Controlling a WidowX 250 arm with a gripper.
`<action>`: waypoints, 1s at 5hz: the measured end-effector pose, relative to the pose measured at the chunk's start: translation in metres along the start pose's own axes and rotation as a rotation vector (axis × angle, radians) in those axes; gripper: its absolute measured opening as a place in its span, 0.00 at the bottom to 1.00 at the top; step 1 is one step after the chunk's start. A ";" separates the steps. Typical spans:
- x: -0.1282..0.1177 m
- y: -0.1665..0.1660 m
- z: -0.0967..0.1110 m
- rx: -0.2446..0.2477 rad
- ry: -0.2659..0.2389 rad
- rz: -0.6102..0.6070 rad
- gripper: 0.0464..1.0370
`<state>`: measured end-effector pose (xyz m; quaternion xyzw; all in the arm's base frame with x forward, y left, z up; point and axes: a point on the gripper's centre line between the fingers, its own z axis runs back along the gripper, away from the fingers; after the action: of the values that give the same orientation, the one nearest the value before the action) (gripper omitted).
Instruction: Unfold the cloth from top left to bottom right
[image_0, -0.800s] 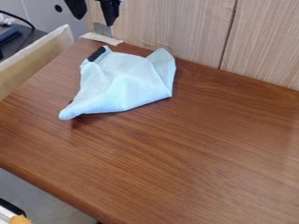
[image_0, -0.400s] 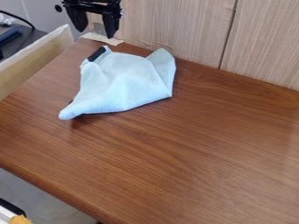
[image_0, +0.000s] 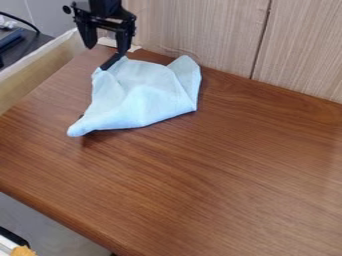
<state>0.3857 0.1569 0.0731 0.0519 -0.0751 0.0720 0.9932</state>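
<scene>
While the hand gapes, cloth lies near the table's edge.

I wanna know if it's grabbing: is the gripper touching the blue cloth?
Cannot tell: in the camera view, a tip of the gripper overlaps the cloth, but it could be hovering above.

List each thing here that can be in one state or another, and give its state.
Cloth: rumpled and partly folded over, not spread flat.
Gripper: open, at the cloth's upper left corner; whether it touches the cloth, I cannot tell.
Cable: loosely curved.
</scene>
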 end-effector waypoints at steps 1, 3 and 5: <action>0.002 0.009 -0.013 -0.027 0.018 0.007 0.96; 0.001 0.014 -0.025 0.023 0.033 -0.014 0.91; -0.002 0.013 -0.039 0.039 0.053 0.018 0.32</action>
<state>0.3871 0.1737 0.0351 0.0686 -0.0477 0.0836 0.9930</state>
